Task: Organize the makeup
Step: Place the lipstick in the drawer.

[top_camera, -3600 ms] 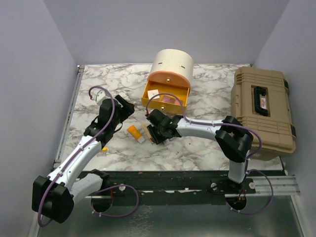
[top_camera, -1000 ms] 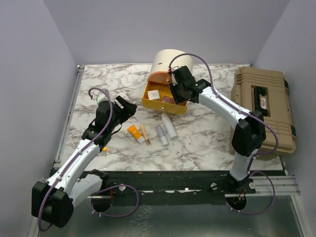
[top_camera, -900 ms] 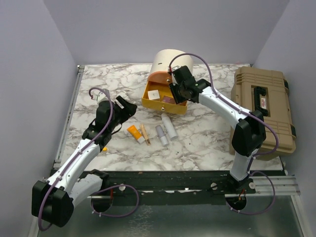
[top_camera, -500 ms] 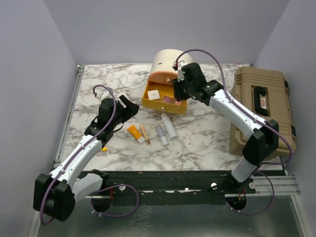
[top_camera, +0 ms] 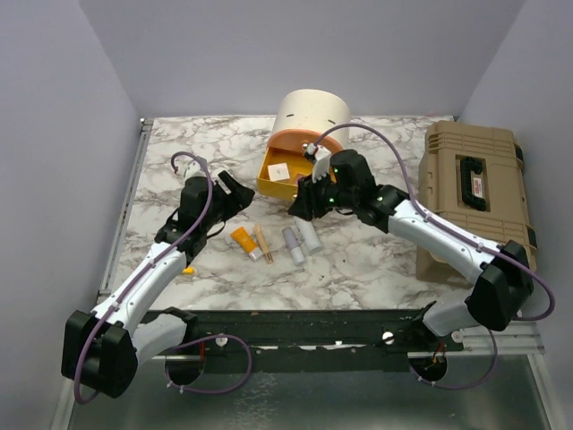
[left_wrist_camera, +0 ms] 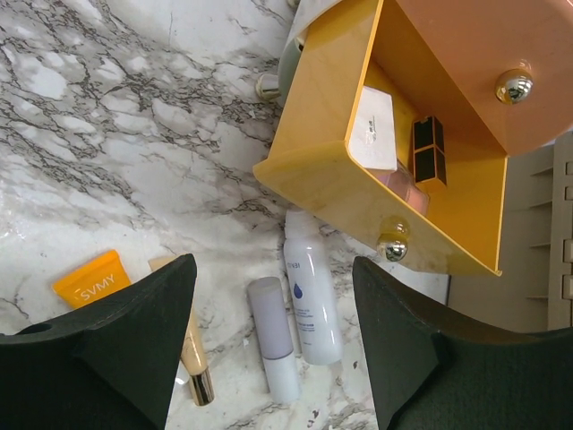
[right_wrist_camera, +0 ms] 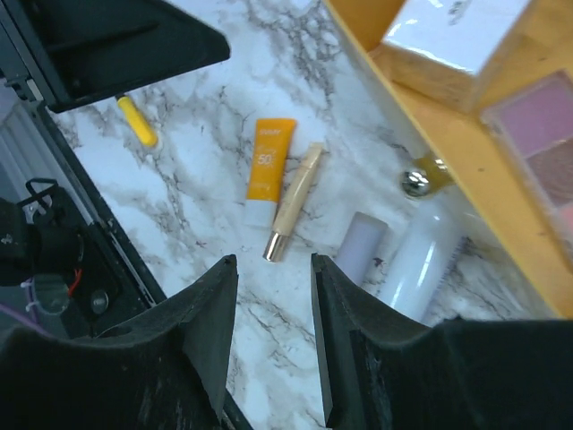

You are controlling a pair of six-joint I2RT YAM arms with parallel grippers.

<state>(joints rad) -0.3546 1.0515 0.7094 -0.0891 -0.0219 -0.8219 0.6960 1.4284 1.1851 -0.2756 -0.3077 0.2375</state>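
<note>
Inside drawer — palette half-hidden

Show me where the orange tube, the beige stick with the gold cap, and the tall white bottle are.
orange tube (right_wrist_camera: 269,161), right wrist view, on its orange body.
beige stick (right_wrist_camera: 297,193), right wrist view, on its barrel.
white bottle (left_wrist_camera: 311,300), left wrist view, on its body.

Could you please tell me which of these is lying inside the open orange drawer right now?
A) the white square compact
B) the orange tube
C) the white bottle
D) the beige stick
A: the white square compact lies inside the orange drawer, whereas the orange tube, the beige stick and the white bottle lie on the marble table in front of it.
</note>
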